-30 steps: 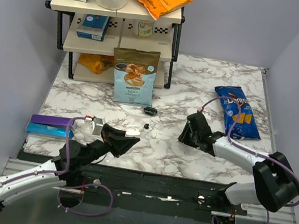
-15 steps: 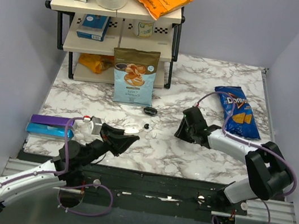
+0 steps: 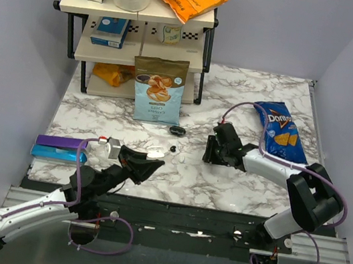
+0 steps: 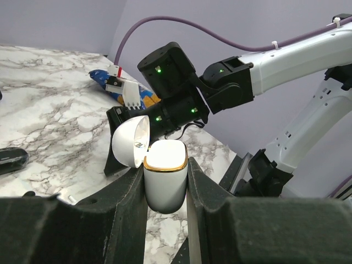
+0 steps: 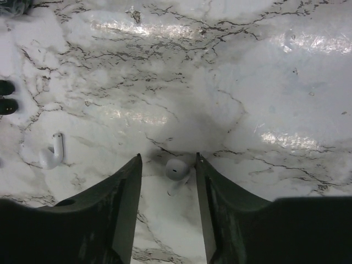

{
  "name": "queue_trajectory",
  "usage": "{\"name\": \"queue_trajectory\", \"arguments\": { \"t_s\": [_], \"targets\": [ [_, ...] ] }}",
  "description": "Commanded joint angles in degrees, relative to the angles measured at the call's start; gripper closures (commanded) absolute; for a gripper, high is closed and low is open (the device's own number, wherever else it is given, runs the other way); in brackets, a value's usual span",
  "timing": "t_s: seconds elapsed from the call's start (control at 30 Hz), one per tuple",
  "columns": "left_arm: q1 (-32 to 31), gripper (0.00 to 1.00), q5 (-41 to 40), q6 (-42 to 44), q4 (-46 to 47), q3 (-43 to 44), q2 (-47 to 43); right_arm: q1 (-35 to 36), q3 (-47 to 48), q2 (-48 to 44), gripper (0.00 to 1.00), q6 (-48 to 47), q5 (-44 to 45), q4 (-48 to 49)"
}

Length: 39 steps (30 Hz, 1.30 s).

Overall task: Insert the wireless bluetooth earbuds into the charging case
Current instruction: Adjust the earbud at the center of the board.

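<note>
Slid left toward frame centre; now straddling 1 earbud [image 5: 176,169], right fingers [image 5: 124,209] wide, ready to pinch. Open case [image 4: 164,179] clamped in left fingers [image 4: 127,203].

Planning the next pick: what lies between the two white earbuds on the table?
In the right wrist view, bare marble and one jaw of the right gripper: one earbud sits between the open jaws, the other outside.

right gripper [image 3: 211,151] now sits further left and a bit farther up the tabletop than 1 s ago, nearer the middle. Elbow has swung left too, and the forearm lies flatter. In the wrist view the spread fingers [image 5: 127,209] now flank a white earbud [image 5: 177,170].
</note>
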Motion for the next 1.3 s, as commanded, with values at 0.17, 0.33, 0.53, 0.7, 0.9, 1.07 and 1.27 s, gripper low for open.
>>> {"name": "queue_trajectory", "arguments": {
  "t_s": [0.17, 0.33, 0.53, 0.7, 0.9, 1.07, 1.27],
  "targets": [
    [-0.36, 1.0, 0.03, 0.71, 1.83, -2.79, -0.25, -0.34, 0.58, -5.51, 0.36, 4.42, 5.92, -8.46],
    [-0.36, 1.0, -0.76, 0.71, 2.0, -2.79, 0.18, -0.26, -1.71, -4.82, 0.39, 12.68, 3.21, -7.68],
    [-0.27, 1.0, -0.59, 0.53, 2.44, -2.79, 0.45, -0.26, -0.22, -1.3, 0.42, 12.53, 2.32, -7.06],
    [-0.44, 1.0, -0.85, 0.62, 2.09, -2.7, 0.1, -0.26, 1.45, 1.69, 0.44, 11.65, 2.41, -7.5],
    [-0.36, 1.0, -0.94, 0.71, 1.83, -2.7, 0.1, -0.17, 2.25, 3.36, 0.5, 10.77, 2.76, -8.2],
    [-0.53, 1.0, -0.94, 0.88, 1.74, -2.61, 0.19, 0.62, 2.25, 4.15, 0.52, 10.59, 3.29, -9.25],
    [-0.71, 1.0, -0.41, 0.8, 1.39, -2.61, 0.19, 1.68, 2.77, 5.38, 0.53, 10.41, 3.99, -11.19]
  ]
}}
